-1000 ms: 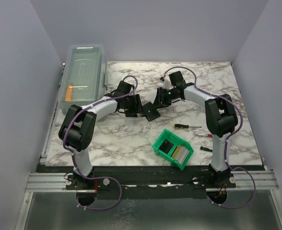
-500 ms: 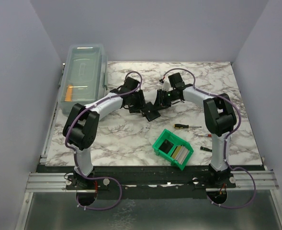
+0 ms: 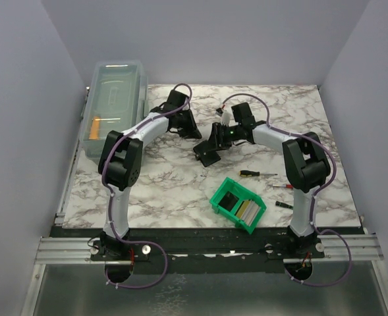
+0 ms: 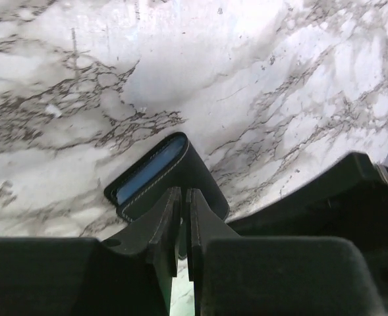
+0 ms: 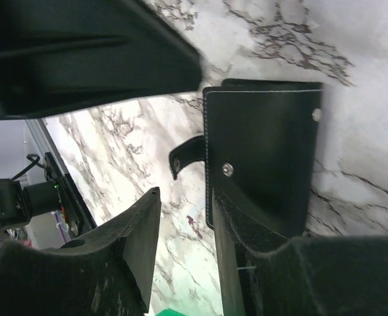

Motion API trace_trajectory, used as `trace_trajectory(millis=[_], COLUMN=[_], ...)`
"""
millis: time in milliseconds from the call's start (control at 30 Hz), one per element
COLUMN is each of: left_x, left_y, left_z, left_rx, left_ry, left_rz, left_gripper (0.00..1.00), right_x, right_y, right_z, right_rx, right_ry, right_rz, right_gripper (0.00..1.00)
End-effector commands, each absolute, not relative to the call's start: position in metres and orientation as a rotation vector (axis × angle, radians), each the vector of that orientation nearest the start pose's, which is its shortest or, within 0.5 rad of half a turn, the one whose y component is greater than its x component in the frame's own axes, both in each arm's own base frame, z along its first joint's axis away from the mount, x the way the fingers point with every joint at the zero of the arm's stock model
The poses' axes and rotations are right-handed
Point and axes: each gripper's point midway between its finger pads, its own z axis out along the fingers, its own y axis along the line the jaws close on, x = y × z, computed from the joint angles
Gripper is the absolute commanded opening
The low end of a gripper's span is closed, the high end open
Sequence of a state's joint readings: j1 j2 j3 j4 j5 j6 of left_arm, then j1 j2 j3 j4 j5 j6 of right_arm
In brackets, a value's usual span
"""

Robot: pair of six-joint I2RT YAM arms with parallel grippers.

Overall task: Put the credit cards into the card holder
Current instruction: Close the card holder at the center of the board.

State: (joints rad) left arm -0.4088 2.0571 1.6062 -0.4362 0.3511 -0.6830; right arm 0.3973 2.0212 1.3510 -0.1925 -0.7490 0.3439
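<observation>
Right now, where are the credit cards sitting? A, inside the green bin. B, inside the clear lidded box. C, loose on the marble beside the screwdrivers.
A: the credit cards sit inside the green bin near the front of the table, a dark one next to cream and grey ones.

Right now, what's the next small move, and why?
Probably close the right pincer on the edge of the card holder to steady it. Its jaws stand open at that edge, the holder lies folded, the left pincer is shut and empty, and the credit cards sit in the green bin.
</observation>
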Motion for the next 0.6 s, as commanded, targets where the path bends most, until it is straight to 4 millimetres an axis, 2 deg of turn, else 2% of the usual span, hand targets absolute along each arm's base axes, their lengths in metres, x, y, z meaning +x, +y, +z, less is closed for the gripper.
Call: trace_trajectory(millis=[0, 233, 433, 567], left_x=[0.426, 0.422, 0.418, 0.418], left_y=[-0.298, -0.29, -0.281, -0.278], left_z=[0.068, 0.043, 0.036, 0.034], left_rx=[-0.127, -0.13, -0.143, -0.146], left_ry=[2.682, 2.727, 2.743, 2.744], left_rz=[-0.97, -0.949, -0.918, -0.904], left_gripper=[0.12, 0.08, 0.08, 0.08], right_x=[0.373, 0.373, 0.373, 0.371], right_y=[0.315, 0.32, 0.331, 0.337], right_z=[0.088, 0.08, 0.076, 0.072], right_rx=[-0.479, -0.476, -0.495, -0.504], right_ry=[2.393, 2.419, 2.428, 2.44], right_rz=[1.277, 1.281, 1.304, 1.314], right_gripper=[0.39, 0.32, 0.31, 0.27])
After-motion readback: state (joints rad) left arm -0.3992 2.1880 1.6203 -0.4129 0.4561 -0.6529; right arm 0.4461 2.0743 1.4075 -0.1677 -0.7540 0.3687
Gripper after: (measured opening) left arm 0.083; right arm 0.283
